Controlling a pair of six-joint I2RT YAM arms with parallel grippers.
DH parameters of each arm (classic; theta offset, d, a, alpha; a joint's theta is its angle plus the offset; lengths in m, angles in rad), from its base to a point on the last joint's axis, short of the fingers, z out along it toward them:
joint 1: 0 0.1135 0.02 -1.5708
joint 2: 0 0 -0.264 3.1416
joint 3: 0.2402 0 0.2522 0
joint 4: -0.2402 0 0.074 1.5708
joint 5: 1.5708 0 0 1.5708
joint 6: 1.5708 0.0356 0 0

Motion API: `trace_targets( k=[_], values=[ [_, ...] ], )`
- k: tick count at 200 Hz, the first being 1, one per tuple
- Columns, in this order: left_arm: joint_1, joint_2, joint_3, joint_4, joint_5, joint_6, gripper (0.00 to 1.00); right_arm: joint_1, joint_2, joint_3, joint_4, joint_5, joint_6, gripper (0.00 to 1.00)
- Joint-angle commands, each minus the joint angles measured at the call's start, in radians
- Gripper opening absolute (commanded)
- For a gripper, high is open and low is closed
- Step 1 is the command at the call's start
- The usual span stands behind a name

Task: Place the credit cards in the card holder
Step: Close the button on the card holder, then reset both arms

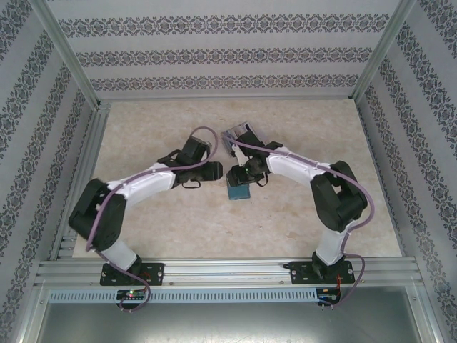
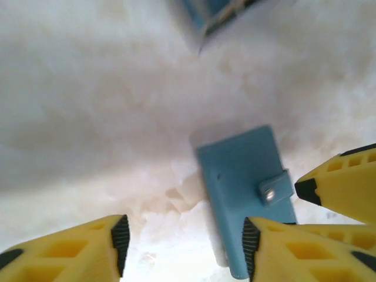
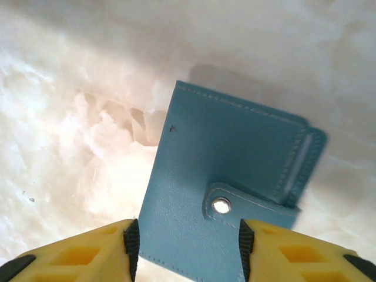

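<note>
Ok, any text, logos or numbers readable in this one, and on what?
None readable.
The teal card holder carries only a plain snap button and stitching, no brand.
The credit cards are too small and blurred for any print to be read.

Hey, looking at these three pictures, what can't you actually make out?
Credit cards: top view, the right arm covers part of the pile, too small to count.
Blue shape: left wrist view, blurred and cut by the top edge; unidentifiable.
Card holder slots: closed, snap tab fastened, inside hidden in both wrist views.
Right pincer: right wrist view, unclear whether its fingers touch the holder.
</note>
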Motion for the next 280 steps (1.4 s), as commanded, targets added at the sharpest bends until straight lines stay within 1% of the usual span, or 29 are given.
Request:
trace_targets(
  k=[1, 7, 29, 67, 95, 122, 133, 146, 158, 163, 172, 187, 202, 212, 220, 231, 243, 256, 268, 275, 280],
  values=[
    [0.018, -0.129, -0.031, 0.017, -0.150, 0.050, 0.68, -0.001, -0.123, -0.022, 0.008, 0.101, -0.053, 0.53],
    [0.021, -0.161, -0.042, 0.017, -0.178, 0.057, 0.70, -0.005, -0.152, -0.034, 0.019, 0.115, -0.059, 0.53],
    [0.036, -0.284, -0.082, -0.007, -0.310, 0.068, 0.81, -0.022, -0.269, -0.086, 0.066, 0.169, -0.091, 0.55],
    [0.081, -0.445, -0.126, -0.069, -0.500, 0.087, 0.99, -0.067, -0.485, -0.181, 0.127, 0.316, -0.127, 0.64],
    [0.135, -0.506, -0.142, -0.098, -0.605, 0.072, 0.99, -0.159, -0.672, -0.304, 0.242, 0.359, -0.118, 0.69],
    [0.193, -0.533, -0.169, -0.103, -0.710, 0.046, 1.00, -0.281, -0.813, -0.415, 0.351, 0.380, -0.096, 0.88],
    [0.213, -0.535, -0.185, -0.101, -0.767, 0.036, 1.00, -0.337, -0.848, -0.450, 0.371, 0.393, -0.071, 0.98],
    [0.232, -0.535, -0.218, -0.067, -0.855, 0.038, 1.00, -0.406, -0.873, -0.493, 0.400, 0.395, -0.027, 0.98],
    [0.238, -0.531, -0.275, 0.013, -0.960, 0.047, 0.99, -0.466, -0.878, -0.524, 0.415, 0.372, 0.004, 0.98],
    [0.239, -0.528, -0.302, 0.056, -0.995, 0.058, 0.99, -0.483, -0.873, -0.540, 0.432, 0.366, -0.009, 0.98],
    [0.250, -0.518, -0.356, 0.151, -1.037, 0.100, 0.99, -0.495, -0.866, -0.577, 0.485, 0.412, -0.015, 0.98],
    [0.278, -0.482, -0.439, 0.302, -1.038, 0.163, 0.99, -0.502, -0.840, -0.635, 0.565, 0.545, 0.032, 0.98],
    [0.314, -0.441, -0.464, 0.327, -1.016, 0.164, 0.99, -0.531, -0.818, -0.689, 0.651, 0.528, -0.004, 0.98],
    [0.333, -0.419, -0.477, 0.338, -1.017, 0.161, 0.99, -0.537, -0.799, -0.742, 0.754, 0.537, -0.033, 0.98],
    [0.345, -0.404, -0.498, 0.385, -1.005, 0.180, 0.99, -0.537, -0.775, -0.785, 0.852, 0.556, -0.054, 0.98],
    [0.367, -0.383, -0.544, 0.489, -0.946, 0.229, 0.99, -0.538, -0.727, -0.822, 0.964, 0.603, -0.070, 0.98],
    [0.399, -0.347, -0.575, 0.586, -0.862, 0.259, 0.99, -0.541, -0.678, -0.840, 1.020, 0.556, -0.147, 0.98],
    [0.422, -0.294, -0.590, 0.669, -0.821, 0.274, 0.99, -0.543, -0.631, -0.850, 1.063, 0.514, -0.205, 0.98],
    [0.430, -0.247, -0.604, 0.754, -0.787, 0.335, 0.99, -0.543, -0.597, -0.866, 1.118, 0.494, -0.227, 0.98],
    [0.433, -0.224, -0.620, 0.828, -0.768, 0.370, 0.99, -0.544, -0.578, -0.880, 1.158, 0.480, -0.237, 0.98],
    [0.437, -0.208, -0.635, 0.886, -0.734, 0.402, 0.99, -0.546, -0.564, -0.889, 1.192, 0.467, -0.243, 0.98]
  ],
)
